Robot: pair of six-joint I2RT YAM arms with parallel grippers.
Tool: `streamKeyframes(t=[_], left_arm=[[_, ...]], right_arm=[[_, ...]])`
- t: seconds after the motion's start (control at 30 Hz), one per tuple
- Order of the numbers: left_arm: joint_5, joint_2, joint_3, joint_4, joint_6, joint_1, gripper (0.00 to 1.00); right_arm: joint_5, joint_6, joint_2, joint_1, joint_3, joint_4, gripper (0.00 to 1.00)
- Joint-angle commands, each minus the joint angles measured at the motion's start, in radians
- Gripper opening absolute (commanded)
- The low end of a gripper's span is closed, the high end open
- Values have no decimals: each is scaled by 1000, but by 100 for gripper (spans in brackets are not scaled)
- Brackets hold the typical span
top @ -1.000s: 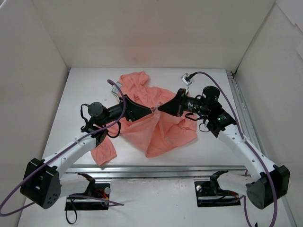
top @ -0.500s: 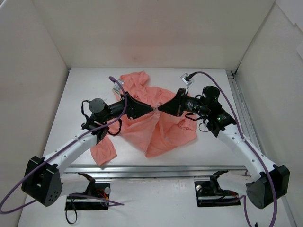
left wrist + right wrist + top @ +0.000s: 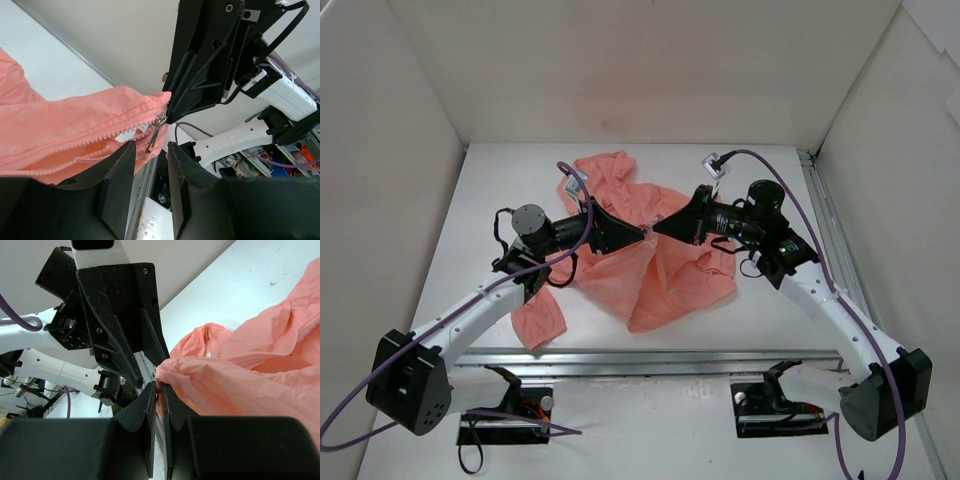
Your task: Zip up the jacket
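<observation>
1. the jacket (image 3: 670,280) lies crumpled in the middle of the table (image 3: 500,190), and its zip end looks raised between the two arms. the right fingers (image 3: 158,396) are pressed together on the cloth edge right by the slider. that thin fabric could slide out of the pinch, and the zip end would sag away.
2. the left fingers (image 3: 637,234) stand apart, either side of the dangling zip pull (image 3: 155,132), not clamped on it. the pull is small and swings free, so closing slightly off line would catch cloth or nothing.
3. the two sets of fingers are nearly touching; a small overshoot could knock them together.
4. the rest is bunched and wrinkled, so tugging the slider might jam cloth in the teeth or drag the whole jacket along.
</observation>
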State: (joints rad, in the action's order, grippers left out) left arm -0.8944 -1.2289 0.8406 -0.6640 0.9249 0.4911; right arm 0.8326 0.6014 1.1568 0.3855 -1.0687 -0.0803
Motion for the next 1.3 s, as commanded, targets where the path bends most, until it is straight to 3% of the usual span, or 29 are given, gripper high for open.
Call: streamKeyframes(t=[0.0,0.6,0.7,0.9,1.27], left_arm=[[-21,52,51,15,-58,6,28],[14,17,77,-22,-46,33,26],[18,19,75,-22,-46,33,22],[18,31,78,3,-57,33,0],[-3,46,94,95,-90,14,0]], right_arm=[[17,0,1,3,-59,-75,0],[2,1,-5,38,-56,-75,0],[0,1,-5,41,-56,-73,0],[-9,-5,-5,41,-63,-69,0],[-16,-52,-8,41,-82,-3,0]])
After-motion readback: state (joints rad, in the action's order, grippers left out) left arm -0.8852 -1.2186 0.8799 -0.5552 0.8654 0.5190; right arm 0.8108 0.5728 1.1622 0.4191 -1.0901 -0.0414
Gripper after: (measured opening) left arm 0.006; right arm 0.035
